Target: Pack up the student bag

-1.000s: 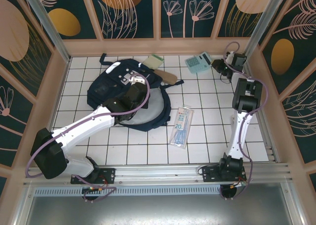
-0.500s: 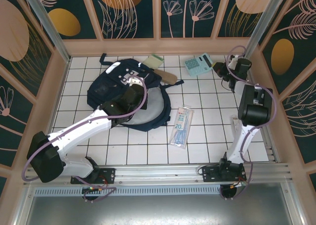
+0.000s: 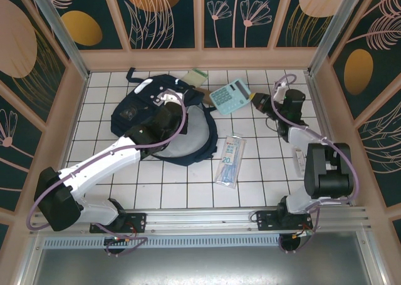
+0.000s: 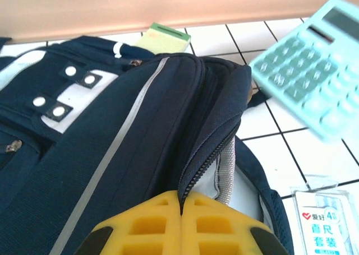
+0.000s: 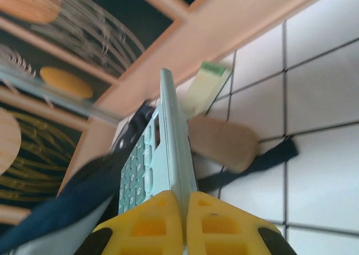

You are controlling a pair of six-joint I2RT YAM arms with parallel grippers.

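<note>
Student bag (image 3: 135, 109) looked soft and floppy, best held by its zip rim, where the left gripper (image 4: 182, 199) pinched it; right gripper (image 5: 184, 198) clamped the calculator (image 3: 229, 96) by its edge

Bare tiles (image 3: 266, 166) beside packet (image 3: 230, 160); student bag (image 3: 135, 106) left.

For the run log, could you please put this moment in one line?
left gripper: shut on student bag | right gripper: shut on calculator, beside bag
</note>
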